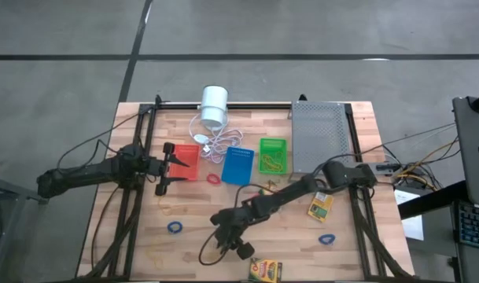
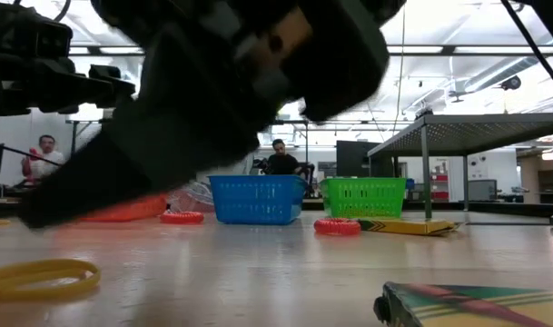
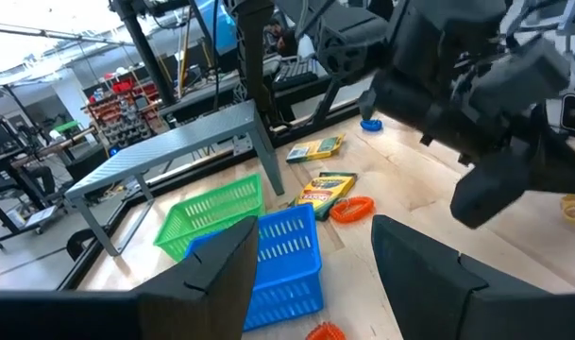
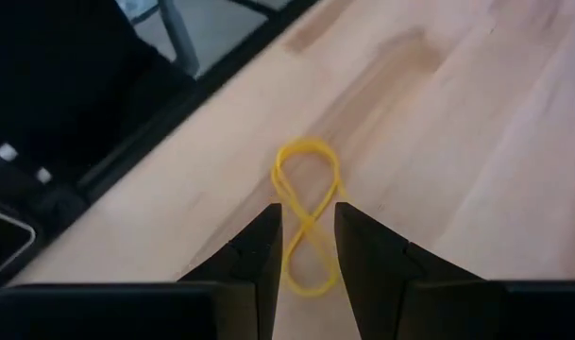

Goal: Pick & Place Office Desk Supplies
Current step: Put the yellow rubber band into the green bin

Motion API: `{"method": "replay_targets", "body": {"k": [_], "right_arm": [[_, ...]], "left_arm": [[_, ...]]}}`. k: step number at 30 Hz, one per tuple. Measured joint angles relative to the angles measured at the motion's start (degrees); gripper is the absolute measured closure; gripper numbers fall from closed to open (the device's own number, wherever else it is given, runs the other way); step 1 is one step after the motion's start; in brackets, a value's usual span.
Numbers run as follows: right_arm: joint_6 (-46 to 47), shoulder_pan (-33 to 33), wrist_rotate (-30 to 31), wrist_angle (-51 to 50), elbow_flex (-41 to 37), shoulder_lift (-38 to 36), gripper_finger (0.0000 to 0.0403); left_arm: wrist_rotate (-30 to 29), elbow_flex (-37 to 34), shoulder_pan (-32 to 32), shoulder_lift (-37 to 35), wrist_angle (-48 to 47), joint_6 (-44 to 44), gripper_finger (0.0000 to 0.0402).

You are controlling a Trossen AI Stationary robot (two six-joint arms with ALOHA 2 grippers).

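Observation:
My right gripper reaches over the table's near part, its fingers open only a narrow gap. A yellow-tan rubber band, twisted into a figure eight, lies flat on the wood and shows through that gap. In the low view the band lies below the blurred gripper. My left gripper hovers open beside the red-orange basket. The blue basket and green basket stand to its right. Crayon boxes lie on the table.
The grey perforated tray stands on legs at the far right. A white cylinder with coiled cord sits at the far edge. A red band, blue bands and a tan band are scattered about. People sit beyond the table.

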Motion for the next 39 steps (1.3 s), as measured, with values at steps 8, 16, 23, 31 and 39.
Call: {"method": "replay_targets", "body": {"k": [8, 16, 23, 31, 39], "right_arm": [[1.75, -0.41, -1.07, 0.11, 0.04, 1.09, 0.0312], [3.79, -0.63, -2.74, 0.21, 0.04, 1.77, 0.0326], [3.93, -0.61, -2.77, 0.17, 0.06, 1.73, 0.0333], [3.13, -0.72, -2.83, 0.42, 0.06, 1.71, 0.0333], [1.77, -1.29, -2.78, 1.96, 0.05, 1.66, 0.0333]], "left_arm": [[-0.01, 0.00, 0.00, 0.00, 0.01, 0.00, 0.0192], [0.00, 0.00, 0.00, 0.00, 0.00, -0.01, 0.0192], [0.00, -0.01, 0.00, 0.00, 0.00, 0.00, 0.0192], [0.01, -0.01, 0.00, 0.00, 0.01, -0.02, 0.0192], [0.01, -0.02, 0.00, 0.00, 0.01, -0.02, 0.0192]]}}
